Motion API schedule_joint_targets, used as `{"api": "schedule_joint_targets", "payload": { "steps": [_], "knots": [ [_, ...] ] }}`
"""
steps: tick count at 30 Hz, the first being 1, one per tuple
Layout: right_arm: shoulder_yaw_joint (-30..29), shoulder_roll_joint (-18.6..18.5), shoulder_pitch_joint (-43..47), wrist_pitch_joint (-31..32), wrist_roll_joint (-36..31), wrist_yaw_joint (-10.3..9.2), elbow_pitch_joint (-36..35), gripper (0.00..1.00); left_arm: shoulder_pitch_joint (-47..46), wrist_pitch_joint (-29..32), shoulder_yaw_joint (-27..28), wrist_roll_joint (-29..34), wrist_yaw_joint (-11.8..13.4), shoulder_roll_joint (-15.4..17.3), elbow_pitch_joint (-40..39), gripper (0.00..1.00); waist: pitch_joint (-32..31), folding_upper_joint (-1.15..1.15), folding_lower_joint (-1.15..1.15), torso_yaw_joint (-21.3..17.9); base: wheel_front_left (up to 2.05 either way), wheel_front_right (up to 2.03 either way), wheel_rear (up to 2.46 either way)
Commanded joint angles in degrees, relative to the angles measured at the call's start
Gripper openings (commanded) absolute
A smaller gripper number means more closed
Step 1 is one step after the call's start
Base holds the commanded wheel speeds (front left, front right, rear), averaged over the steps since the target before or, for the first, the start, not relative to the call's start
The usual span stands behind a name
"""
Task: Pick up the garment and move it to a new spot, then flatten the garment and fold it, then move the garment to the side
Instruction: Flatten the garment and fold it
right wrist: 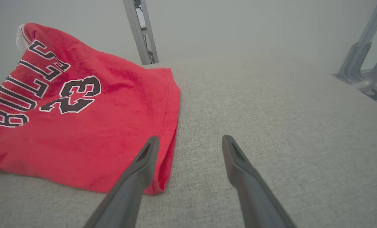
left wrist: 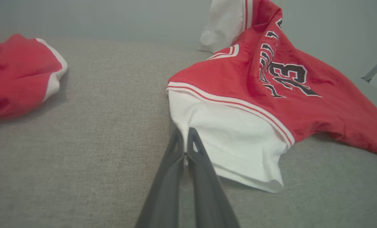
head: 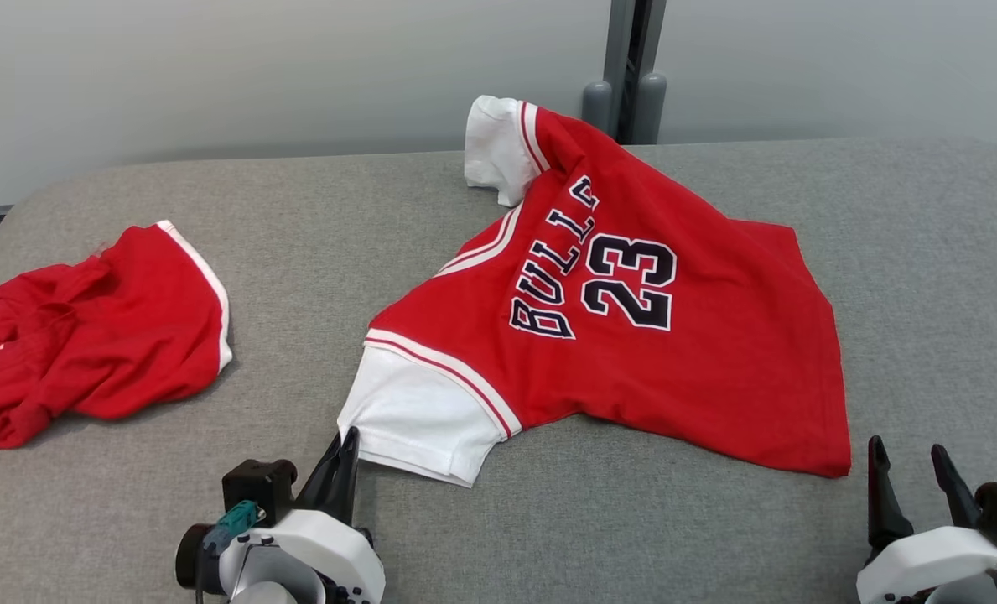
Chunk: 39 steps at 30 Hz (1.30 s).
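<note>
The garment [head: 699, 361] is a red jersey with white sleeves and "BULLS 23" in black; it lies rumpled in the middle of the grey cloth surface, its far sleeve raised. My left gripper [head: 349, 438] is shut, its tips pinching the near white sleeve's [left wrist: 232, 139] corner edge; in the left wrist view that gripper [left wrist: 184, 136] has both fingers pressed together on the hem. My right gripper [head: 907, 457] stands open just right of the jersey's near hem corner. In the right wrist view it [right wrist: 190, 142] has its left finger [right wrist: 144, 161] over the red hem [right wrist: 163, 177], with nothing held.
A second red garment with white trim [head: 87, 327] lies crumpled at the far left [left wrist: 17, 72]. A grey post [head: 632, 67] rises behind the surface, and metal brackets [right wrist: 359, 60] stand off its right edge. Bare grey cloth [right wrist: 270, 104] stretches right of the jersey.
</note>
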Motion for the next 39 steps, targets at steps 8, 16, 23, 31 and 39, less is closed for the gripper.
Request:
{"api": "schedule_joint_targets", "payload": {
  "steps": [8,16,23,31,39],
  "knots": [
    [2.1,-0.3,-2.0,-0.3,11.9,-0.01,9.5,1.00,2.9,0.0,0.5,1.4,-1.7,0.3,-8.0,0.00,-1.0,0.00,0.00,3.7,0.00,0.00,0.00],
    [3.5,-0.2,-3.4,-0.3,15.6,-0.01,14.4,1.00,3.7,0.0,0.0,2.4,-2.2,0.3,-9.8,0.00,-0.7,0.00,0.00,4.5,0.00,0.00,0.00],
    [4.6,-0.2,-5.0,-0.1,20.8,-0.01,17.5,1.00,3.1,0.0,-0.6,3.8,-2.4,0.3,-10.3,0.00,0.0,0.00,0.00,4.5,0.00,0.00,0.00],
    [8.1,-0.5,-6.8,0.1,24.4,0.00,20.5,0.00,2.7,0.0,-0.6,3.8,-2.4,0.3,-10.4,0.00,0.3,0.00,0.00,4.5,0.00,0.00,0.00],
    [9.5,-2.8,-7.3,-0.2,24.3,-0.01,16.1,0.00,3.5,0.0,-0.1,-1.8,-3.5,0.3,-12.3,0.00,-1.2,0.00,0.00,3.8,0.00,0.00,0.00]
  ]
}}
